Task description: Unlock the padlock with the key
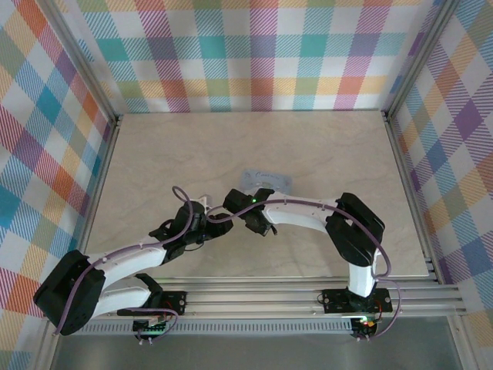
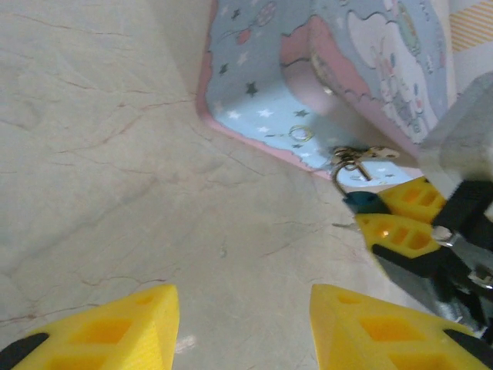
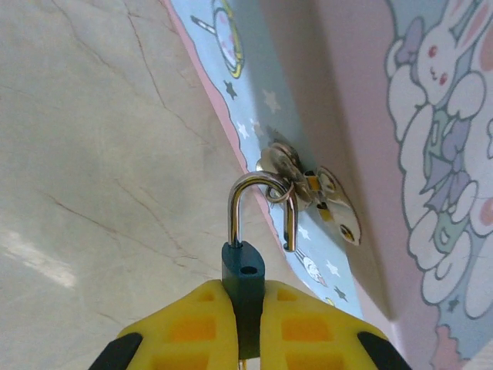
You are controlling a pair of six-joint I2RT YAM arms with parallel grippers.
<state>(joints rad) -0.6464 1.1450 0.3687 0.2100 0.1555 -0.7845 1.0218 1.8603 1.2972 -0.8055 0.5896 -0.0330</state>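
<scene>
Currently: right gripper [image 3: 245, 312] pinched tight on the body of the small dark teal padlock [image 3: 243, 276], yellow fingers [image 3: 192, 327] flat against both its sides. Padlock held upright, just beside the lower edge of the pastel blue-and-pink box printed with rabbits and stars [image 3: 431, 154]. Its curved steel shackle [image 3: 233, 208] passes through the silver metal hasp ring [image 3: 279, 185] on the box front. One leg sits in the body; the other hangs free, its socket hole showing. Left gripper [image 2: 243, 324] low over the pale marbled tabletop [image 2: 100, 154], jaws roughly halfway apart, nothing between them, pointed toward the box corner and the right gripper's fingers. Top view: both arms meet near the table's middle, at the box.
</scene>
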